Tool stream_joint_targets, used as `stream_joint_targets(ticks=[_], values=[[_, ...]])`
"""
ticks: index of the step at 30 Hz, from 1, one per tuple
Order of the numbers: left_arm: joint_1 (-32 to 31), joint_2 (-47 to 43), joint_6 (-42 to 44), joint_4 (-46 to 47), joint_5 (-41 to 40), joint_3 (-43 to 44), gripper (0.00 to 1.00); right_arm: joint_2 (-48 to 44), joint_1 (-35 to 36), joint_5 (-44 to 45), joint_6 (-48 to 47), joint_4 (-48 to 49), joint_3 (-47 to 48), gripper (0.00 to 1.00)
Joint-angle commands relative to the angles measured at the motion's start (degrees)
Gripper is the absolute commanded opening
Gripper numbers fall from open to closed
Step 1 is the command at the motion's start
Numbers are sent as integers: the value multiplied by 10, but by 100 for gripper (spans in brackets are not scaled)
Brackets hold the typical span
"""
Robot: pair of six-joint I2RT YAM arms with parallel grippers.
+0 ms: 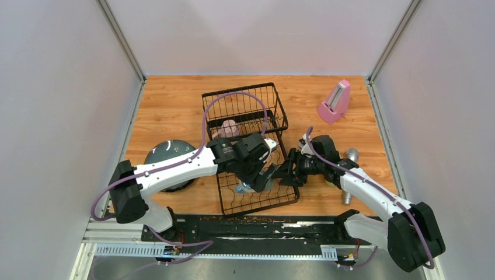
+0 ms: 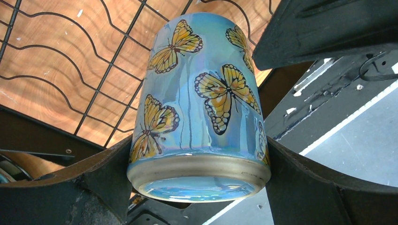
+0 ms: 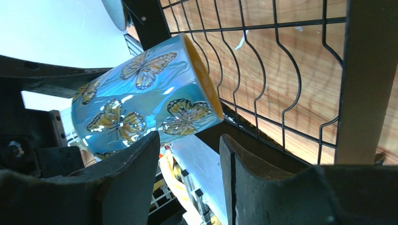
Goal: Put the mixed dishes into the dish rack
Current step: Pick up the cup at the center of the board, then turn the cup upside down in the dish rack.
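Blue butterfly-printed ceramic mug [image 2: 202, 108] pinched by left gripper [image 2: 199, 164] over black wire dish rack [image 1: 279, 108]; right gripper [image 3: 190, 145] spread, holding nothing

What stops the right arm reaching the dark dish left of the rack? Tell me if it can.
Probably not: the dish rack and the left arm lie between the right gripper and the dark dish.

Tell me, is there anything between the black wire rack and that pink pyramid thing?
No. In the top view only bare wooden tabletop separates the dish rack from the pink metronome.
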Motion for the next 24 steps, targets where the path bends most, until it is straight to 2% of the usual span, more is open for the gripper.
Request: stream_joint_targets(ticks=[1,6,13,15,20,24], values=[[4,-4,24,-3,7,48,13,19,13,17,-16,11,18,49],[4,22,34,-22,3,67,18,35,27,35,-15,18,20,43],[3,78,57,-71,-10,111,36,48,36,49,-12,26,19,42],[4,87,59,-78,-9,118,42,52,37,50,-13,26,18,42],[3,92,61,-78,-17,122,65,52,39,58,-14,26,16,43],[3,89,63,-72,-20,122,79,43,39,74,-13,22,13,44]])
